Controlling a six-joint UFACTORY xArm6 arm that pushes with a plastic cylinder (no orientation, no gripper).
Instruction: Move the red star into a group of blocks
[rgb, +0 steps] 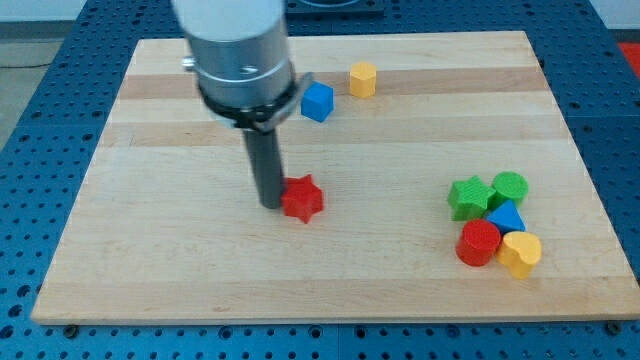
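The red star (302, 198) lies near the middle of the wooden board. My tip (272, 204) stands right against its left side, touching or nearly touching it. A group of blocks sits at the view's lower right: a green star (468, 197), a green cylinder (509, 187), a blue triangle (506, 217), a red cylinder (479, 242) and a yellow heart (520, 253). The red star is well to the left of that group.
A blue cube (317, 102) and a yellow hexagon (363, 79) lie near the view's top, right of the arm's grey body (240, 55). The wooden board (150, 250) rests on a blue perforated table.
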